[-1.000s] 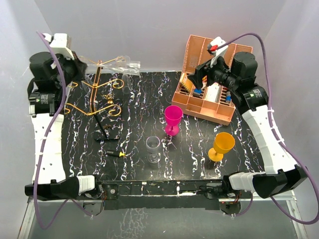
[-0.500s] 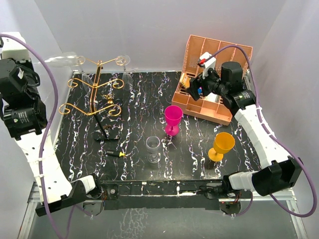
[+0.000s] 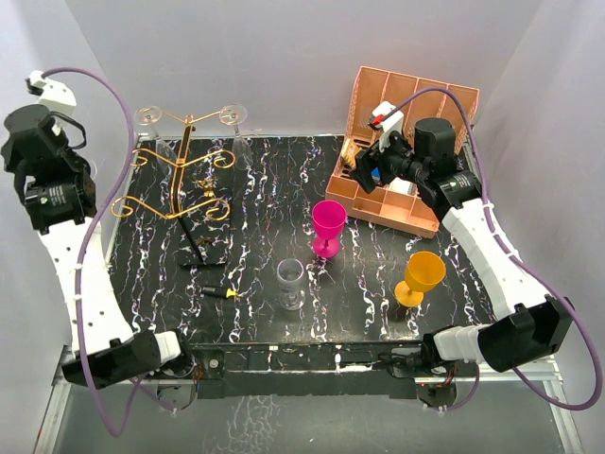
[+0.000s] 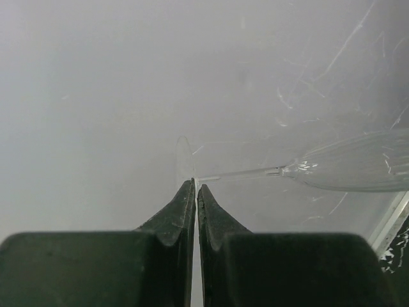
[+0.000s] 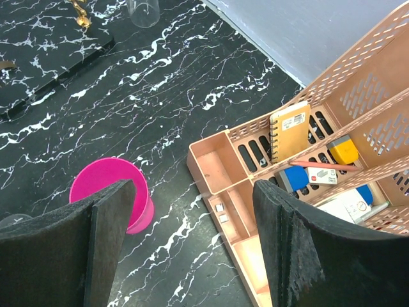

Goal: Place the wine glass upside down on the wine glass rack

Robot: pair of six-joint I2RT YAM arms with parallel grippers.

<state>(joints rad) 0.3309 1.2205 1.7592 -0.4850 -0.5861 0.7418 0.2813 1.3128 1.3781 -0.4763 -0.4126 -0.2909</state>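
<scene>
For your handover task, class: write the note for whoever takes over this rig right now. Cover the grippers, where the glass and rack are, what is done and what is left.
Left gripper: shut, apparently pinching the foot rim of the glass.
Right gripper: open, empty, over the organiser's front edge.
Glass: foot up, bowl down, by the left wall, well left of the rack. It is not hooked on.
Done: glass lifted, inverted.
Left: bring it to the rack, seat the foot on an arm, release, withdraw.
</scene>
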